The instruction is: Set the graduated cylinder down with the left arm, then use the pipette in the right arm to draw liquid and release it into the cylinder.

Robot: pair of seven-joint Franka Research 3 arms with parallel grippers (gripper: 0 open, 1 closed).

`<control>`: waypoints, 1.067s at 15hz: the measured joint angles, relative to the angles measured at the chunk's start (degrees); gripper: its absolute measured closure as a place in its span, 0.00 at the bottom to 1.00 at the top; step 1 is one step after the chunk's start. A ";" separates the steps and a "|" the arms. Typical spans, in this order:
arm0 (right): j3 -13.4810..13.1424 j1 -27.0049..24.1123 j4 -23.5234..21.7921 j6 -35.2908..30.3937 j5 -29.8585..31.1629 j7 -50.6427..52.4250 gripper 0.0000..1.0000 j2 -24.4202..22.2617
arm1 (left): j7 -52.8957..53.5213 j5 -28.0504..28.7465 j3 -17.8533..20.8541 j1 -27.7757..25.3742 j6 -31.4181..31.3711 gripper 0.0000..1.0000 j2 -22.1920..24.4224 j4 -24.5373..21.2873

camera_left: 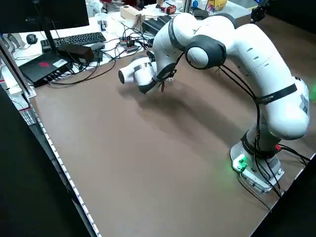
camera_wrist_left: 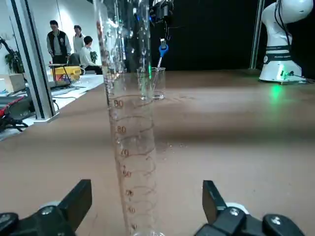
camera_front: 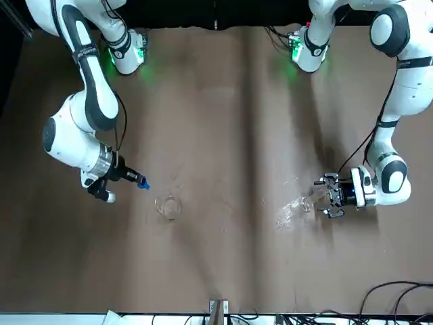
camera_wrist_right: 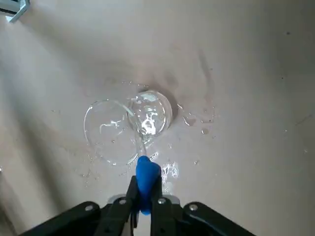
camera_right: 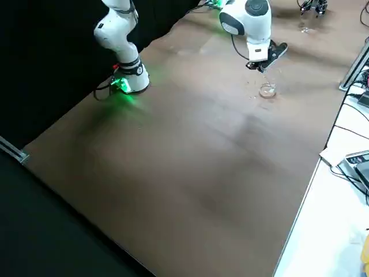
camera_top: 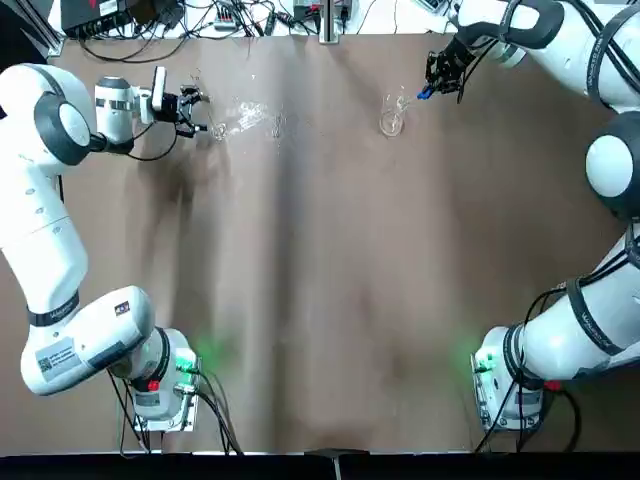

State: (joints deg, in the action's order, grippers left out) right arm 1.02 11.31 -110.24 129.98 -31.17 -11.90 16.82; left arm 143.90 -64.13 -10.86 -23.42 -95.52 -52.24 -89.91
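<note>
Right end effector (camera_wrist_right: pixel 143 189) pinching the smooth blue rubber bulb (camera_wrist_right: pixel 147 182) above round clear glass beaker (camera_wrist_right: pixel 109 132).

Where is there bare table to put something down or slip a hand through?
Widest: between the arm bases, up to the beaker and graduated cylinder. A narrower patch separates those two. It is crowded at the cylinder, between the open left pincer's fingers, and at the beaker, where the right pincer holds the pipette.

clear glossy glass cylinder (camera_wrist_left: pixel 130 147), rubbery matt blue bulb (camera_wrist_right: pixel 147 179), smooth brown tabletop (camera_front: pixel 203 250).
</note>
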 joint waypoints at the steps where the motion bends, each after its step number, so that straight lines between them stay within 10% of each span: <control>1: 0.00 0.01 0.02 0.00 -0.01 -0.01 0.88 0.00 | 0.60 -0.66 -0.02 0.26 0.00 0.02 -0.08 0.00; 4: 0.00 0.03 0.11 0.00 -0.01 -0.01 0.73 0.00 | 2.08 -1.55 -0.03 0.93 0.00 0.06 -0.42 0.00; 16: 0.00 0.07 0.21 0.00 -0.01 -0.04 0.73 0.00 | 2.73 -2.11 -0.11 1.27 0.01 0.56 -0.64 0.00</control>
State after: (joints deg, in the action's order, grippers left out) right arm 1.02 11.38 -110.03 129.98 -31.18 -11.94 16.82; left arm 146.63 -66.24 -10.97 -22.15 -95.51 -52.88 -89.91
